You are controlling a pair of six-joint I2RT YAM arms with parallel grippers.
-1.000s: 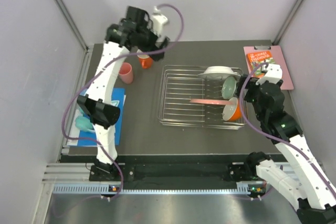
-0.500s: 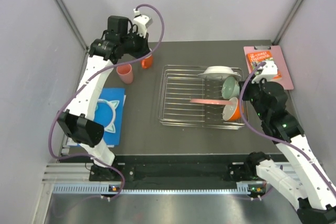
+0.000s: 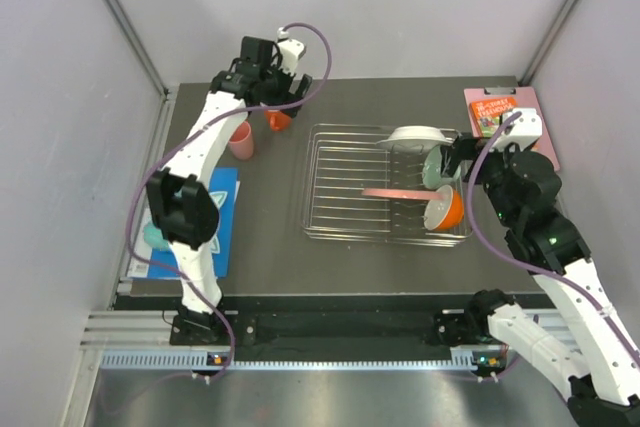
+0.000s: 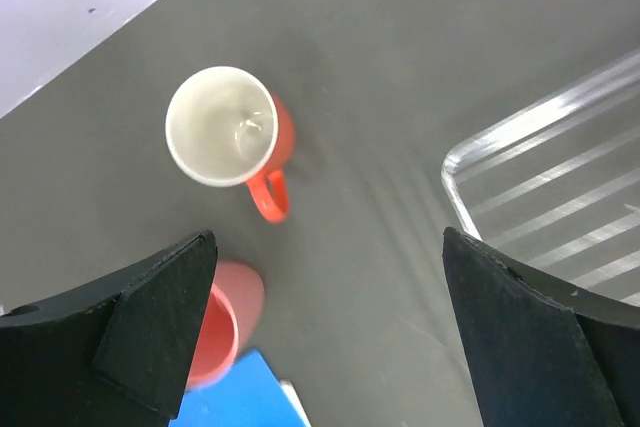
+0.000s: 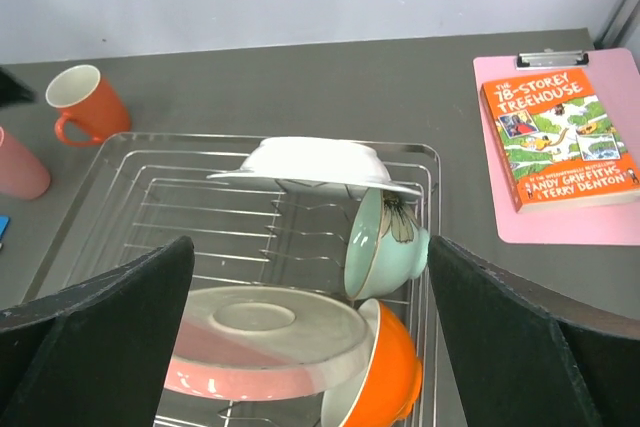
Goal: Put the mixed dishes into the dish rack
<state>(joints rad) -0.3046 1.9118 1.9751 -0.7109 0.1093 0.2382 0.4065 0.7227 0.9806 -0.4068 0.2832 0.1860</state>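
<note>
Left claw (image 4: 326, 239) shifted, orange cup (image 4: 229, 130) just ahead

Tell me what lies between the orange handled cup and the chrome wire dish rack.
Nothing: only bare dark grey table separates the orange handled cup from the chrome wire dish rack, as the left wrist view shows.

Our left arm stretches far forward, wrist bent down, the left gripper (image 4: 325, 237) showing black fingers (image 4: 150, 327) spread wide, holding nothing. Our right arm is elbow-bent, the right gripper (image 5: 310, 242) equally splayed and empty.
</note>
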